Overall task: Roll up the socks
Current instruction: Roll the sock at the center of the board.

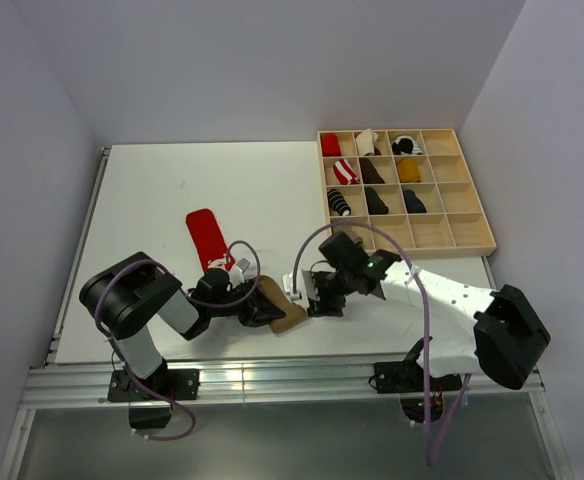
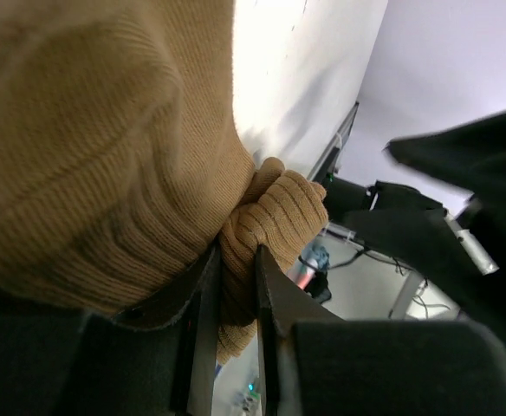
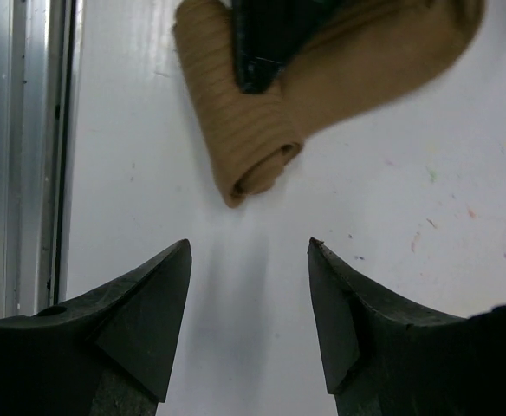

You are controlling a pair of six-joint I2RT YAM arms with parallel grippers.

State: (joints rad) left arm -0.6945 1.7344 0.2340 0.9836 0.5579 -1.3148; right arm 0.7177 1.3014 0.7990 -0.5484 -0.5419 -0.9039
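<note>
Closest to the lens, the left gripper (image 2: pixel 236 260) pinches a fold of the tan sock (image 3: pixel 251 143) tightly between its fingers. The right gripper (image 3: pixel 248 247) stands wide apart and empty, just short of the rolled end. The tan sock lies near the tabletop's (image 1: pixel 172 190) front edge, mid-width: soft ribbed knit, partly coiled into a loose cylinder. The red sock (image 1: pixel 205 238) lies flat and unrolled further back. Judgement: rolling of the tan pair is under way, and the next move calls for the right gripper to take the coil without slackening it.

tan sock (image 3: pixel 240 139): tan-brown, ribbed | red sock (image 1: pixel 206 238): bright red | table (image 1: pixel 172 180): white | tray (image 1: pixel 469 230): pale wood
</note>
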